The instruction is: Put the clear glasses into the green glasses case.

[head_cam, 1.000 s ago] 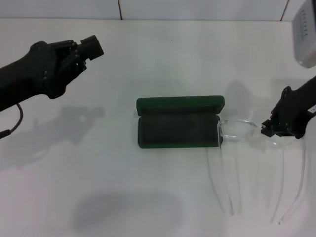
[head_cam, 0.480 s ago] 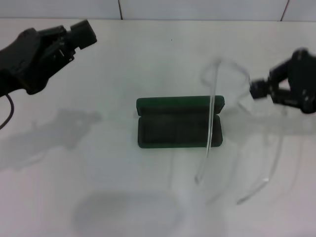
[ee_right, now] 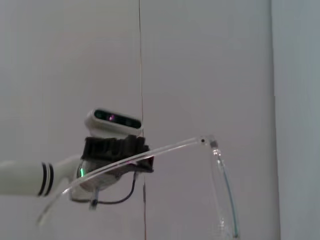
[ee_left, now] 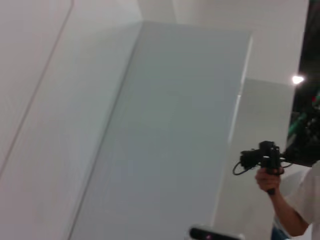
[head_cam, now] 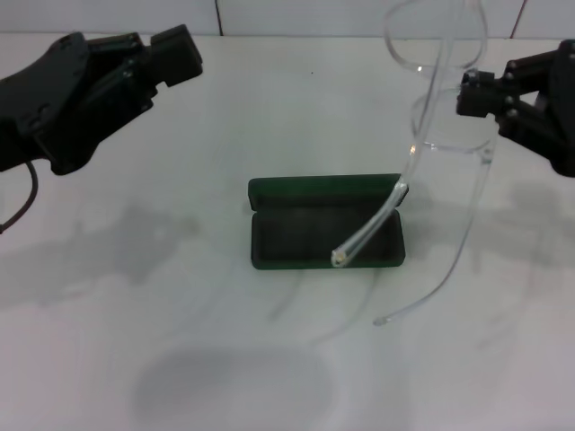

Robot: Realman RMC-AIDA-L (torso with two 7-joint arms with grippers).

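The left pincer (head_cam: 171, 58) hangs idle up and left of the case (head_cam: 326, 234), nearly shut. The case lies open on the bench (head_cam: 180, 359). Above and right of the case, the right pincer (head_cam: 469, 94) grips the glasses (head_cam: 431, 90) by the frame, temples dangling over the tray; I would fold or level them, then lower slowly.

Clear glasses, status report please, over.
Right gripper shut on the clear glasses, raised above the open green glasses case. Left gripper idle, raised at left. Nothing blocking the case.
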